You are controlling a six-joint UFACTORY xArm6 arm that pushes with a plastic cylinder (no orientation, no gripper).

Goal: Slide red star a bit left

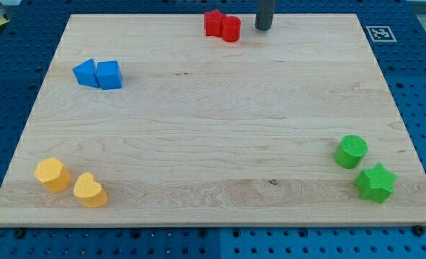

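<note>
The red star (214, 22) lies near the view's top edge of the wooden board, just left of centre. A red cylinder (231, 29) touches it on its right side. My tip (263, 27) stands on the board to the right of the red cylinder, a short gap away, touching neither red block. The rod comes down from the view's top.
Two blue blocks (98, 73) sit together at the upper left. A yellow hexagon (52, 174) and a yellow heart (90, 191) lie at the lower left. A green cylinder (351, 152) and a green star (375, 182) lie at the lower right. A marker tag (380, 33) is at the top right corner.
</note>
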